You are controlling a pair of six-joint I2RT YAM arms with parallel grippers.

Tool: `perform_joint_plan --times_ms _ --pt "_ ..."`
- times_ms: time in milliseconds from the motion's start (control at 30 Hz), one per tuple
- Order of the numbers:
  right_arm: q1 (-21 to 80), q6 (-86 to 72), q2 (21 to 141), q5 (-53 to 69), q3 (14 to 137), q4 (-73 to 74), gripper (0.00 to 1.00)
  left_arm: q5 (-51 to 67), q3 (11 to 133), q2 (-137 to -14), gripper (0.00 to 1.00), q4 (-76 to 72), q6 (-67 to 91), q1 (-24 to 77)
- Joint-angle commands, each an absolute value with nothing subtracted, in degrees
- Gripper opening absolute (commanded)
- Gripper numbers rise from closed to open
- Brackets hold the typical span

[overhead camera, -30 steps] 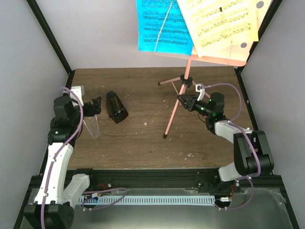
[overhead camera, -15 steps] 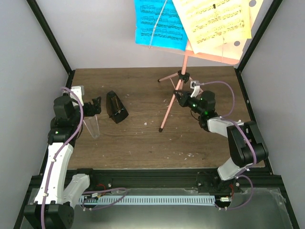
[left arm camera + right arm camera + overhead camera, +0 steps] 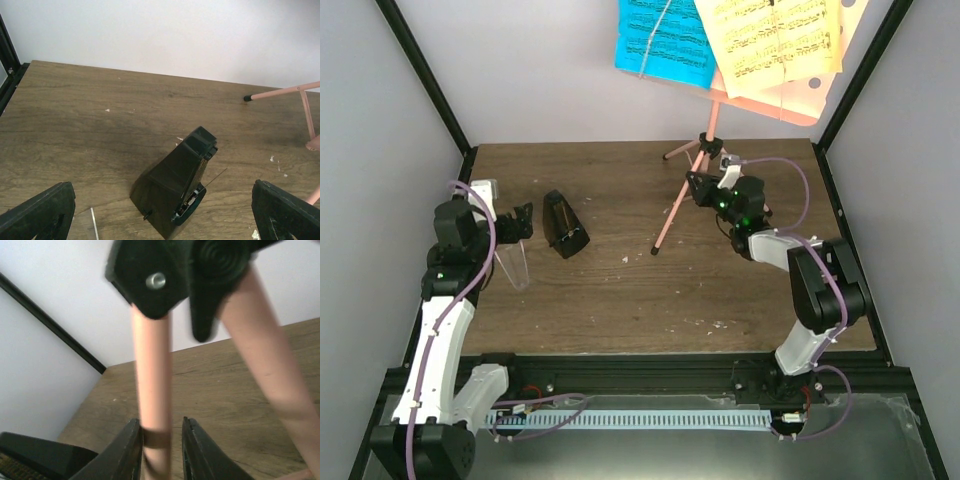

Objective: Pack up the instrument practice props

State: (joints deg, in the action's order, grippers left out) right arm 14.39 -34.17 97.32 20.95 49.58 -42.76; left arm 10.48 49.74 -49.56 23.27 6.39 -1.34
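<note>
1. The right pincer (image 3: 157, 450) is opening around a pink tube of the music stand (image 3: 152, 390). Its two fingers (image 3: 131, 452) stand on either side of the tube, near the stand's black hub (image 3: 150, 270).
2. The music stand (image 3: 710, 120) is at the back of the tabletop (image 3: 620, 300). One thin leg reaches down to the wood.
3. A blue sheet (image 3: 665, 40) and a yellow sheet (image 3: 775, 35) lie side by side on the stand's desk.
4. The left pincer (image 3: 518, 222) is spread wide and grips nothing.
5. The black metronome (image 3: 175, 192) sits on the tabletop just ahead of the left pincer (image 3: 160, 212). It is centred between the spread fingers and touches neither.
</note>
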Motion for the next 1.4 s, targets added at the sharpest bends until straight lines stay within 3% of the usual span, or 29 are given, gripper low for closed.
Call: perform_joint_plan --times_ms 0,133,300,567,1033,1267,1367 --pt "13.6 -34.59 95.1 17.09 49.71 -41.27 0.38 9.19 49.29 -49.57 0.97 23.25 7.02 -1.14" --pt "13.56 -34.33 91.36 17.91 46.75 -41.04 0.79 8.27 49.81 -50.4 0.96 22.79 9.59 -1.14" --pt "13.25 -32.96 84.82 18.37 42.1 -38.4 0.99 7.0 50.83 -51.49 0.91 23.3 17.01 -0.51" --pt "12.19 -29.44 69.52 18.04 35.24 -28.07 1.0 -3.8 52.92 -59.94 0.92 20.49 23.57 11.63" --pt "12.19 -24.95 53.83 23.56 30.32 -14.84 1.0 -12.97 64.83 -80.86 0.94 21.33 25.92 15.97" --pt "12.15 -25.79 54.14 25.5 27.39 -15.99 1.0 -13.7 67.91 -86.06 0.83 23.11 23.95 16.8" --pt "12.2 -26.16 55.35 26.74 26.95 -16.33 1.0 -14.64 68.52 -87.12 0.72 22.98 22.5 17.39"
